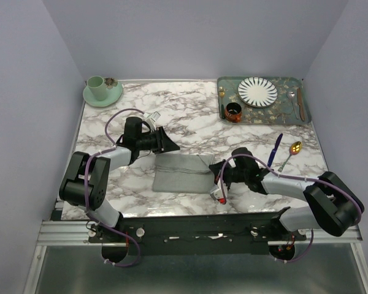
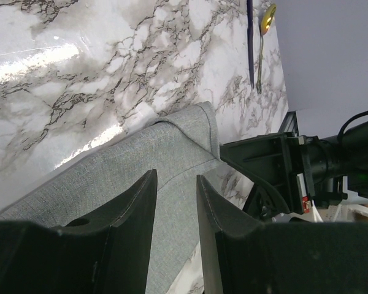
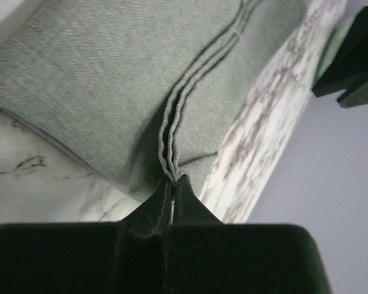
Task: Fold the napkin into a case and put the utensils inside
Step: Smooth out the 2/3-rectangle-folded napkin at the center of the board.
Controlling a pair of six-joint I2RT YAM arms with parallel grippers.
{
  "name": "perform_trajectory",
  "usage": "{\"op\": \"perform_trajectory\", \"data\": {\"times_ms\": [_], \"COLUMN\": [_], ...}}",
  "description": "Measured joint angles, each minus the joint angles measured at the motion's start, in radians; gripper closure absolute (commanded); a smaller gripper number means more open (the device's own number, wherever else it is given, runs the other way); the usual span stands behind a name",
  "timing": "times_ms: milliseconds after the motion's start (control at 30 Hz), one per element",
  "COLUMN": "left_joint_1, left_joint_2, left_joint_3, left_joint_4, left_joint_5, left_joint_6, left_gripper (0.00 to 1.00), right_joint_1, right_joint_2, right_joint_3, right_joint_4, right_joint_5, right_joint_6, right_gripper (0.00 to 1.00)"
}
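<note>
Top external: folded napkin (image 1: pixel 183 174) lies on the table (image 1: pixel 190 116), utensils (image 1: pixel 275 150) apart to its right.
Left wrist: left claw (image 2: pixel 175 180) narrowly parted, empty, over the napkin. Right wrist: right claw (image 3: pixel 172 184) pinched tight on the napkin's layered edge.

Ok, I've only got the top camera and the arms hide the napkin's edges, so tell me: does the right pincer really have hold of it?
Observer: Yes, the right pincer is shut on a folded edge of the napkin, with several layers pinched together.
Operator: And the left one?
Observer: The left pincer is open above the napkin, gripping nothing.
</note>
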Motion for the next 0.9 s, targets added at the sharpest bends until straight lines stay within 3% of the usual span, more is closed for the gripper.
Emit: {"op": "perform_trajectory", "data": {"times_ms": [233,567,800,900], "left_joint_1": [-0.015,-0.008,0.0,0.004], "left_joint_2": [0.022,0.186,0.226,0.231], "left_joint_3": [0.0,-0.038,-0.05,-0.05], "left_joint_4": [0.001,0.014,0.044,0.049], "left_joint_5": [0.0,-0.011,0.004,0.009], "left_joint_6": [-0.018,-0.054,-0.088,-0.097], "left_gripper": [0.64,0.68,0.69,0.7], "right_joint_1": [-0.015,-0.034,-0.037,-0.038], "right_joint_2": [0.071,0.079,0.039,-0.024], "right_joint_3": [0.0,-0.001,-0.006,-0.006], "right_joint_4": [0.004,0.016,0.005,-0.012], "right_joint_5": [0.0,0.0,0.024,0.06], "right_joint_6": [-0.033,-0.076,-0.032,0.034], "right_gripper": [0.99,0.98,0.54,0.41]}}
